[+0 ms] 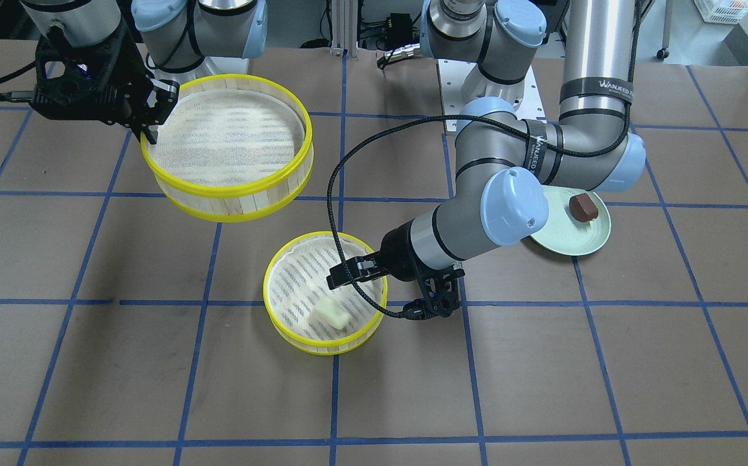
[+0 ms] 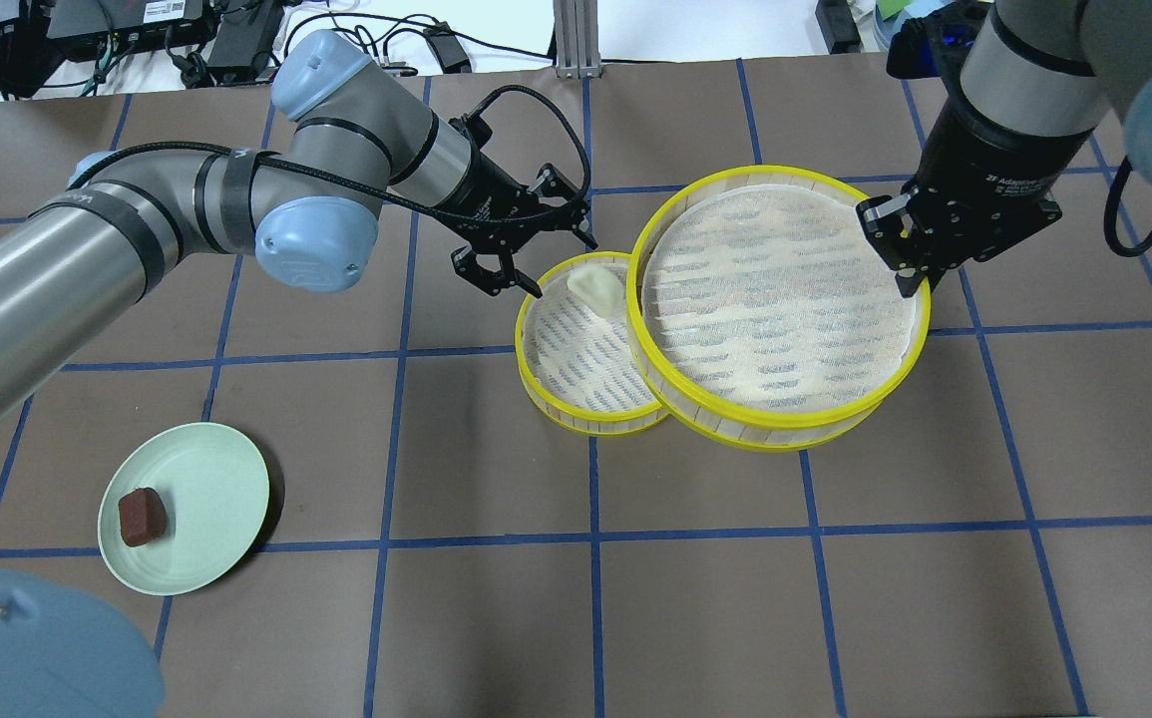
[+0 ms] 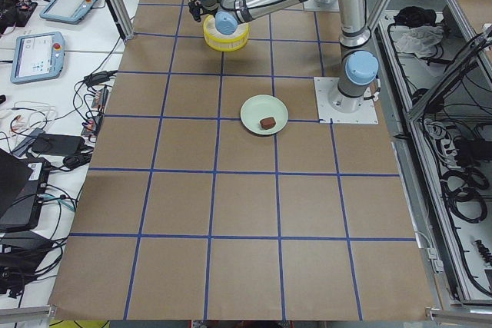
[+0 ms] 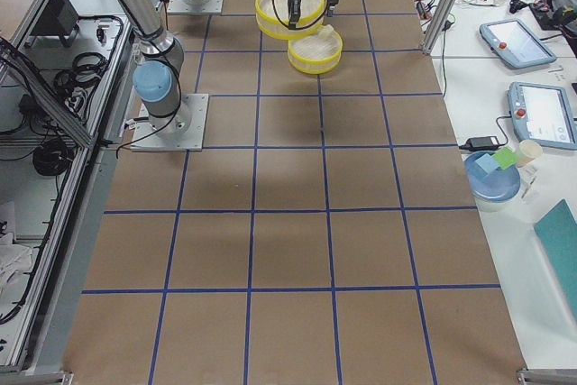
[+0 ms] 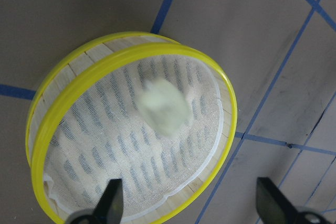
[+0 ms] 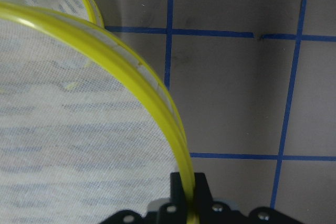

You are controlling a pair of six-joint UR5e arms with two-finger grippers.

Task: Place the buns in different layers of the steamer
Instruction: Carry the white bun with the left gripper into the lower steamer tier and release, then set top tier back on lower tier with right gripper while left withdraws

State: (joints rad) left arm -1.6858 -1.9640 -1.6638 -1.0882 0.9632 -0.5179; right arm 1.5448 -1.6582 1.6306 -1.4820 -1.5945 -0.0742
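Overhead exterior view, noting as I am watching: the right end effector (image 2: pixel 910 279) is pinching the yellow rim of one steamer layer (image 2: pixel 785 431), its two fingers closed on either side of the thin wall. It is holding that layer off the tabletop (image 2: pixel 496 618), where it partly covers the other layer (image 1: pixel 325 343) at frame centre. The right wrist view shows the rim running straight into the closed jaws.

- The cream bun (image 2: pixel 593 287) is dropping towards the mesh floor of the resting layer, near its far edge.
- The left end effector (image 2: pixel 561 269) is hovering just over that layer's rim, fingers spread wide and carrying nothing.
- The dark bun (image 2: pixel 142 517) is sitting on the green plate (image 2: pixel 226 479) at lower left, well apart from both layers.

Handling, as I am judging it:
- The layers look light and stiff, but a one-point pinch on the rim is likely letting the tray tip or swing, so a slow, level carry is looking wise.
- The mesh liner seems loose and could be shifting.
- The buns are looking soft, light and easy to dent. I am thinking a gentle squeeze across the narrow sides, low on the body, suits the dark one.
- The plate is looking smooth, so that bun may be sliding under a touch from one side only.
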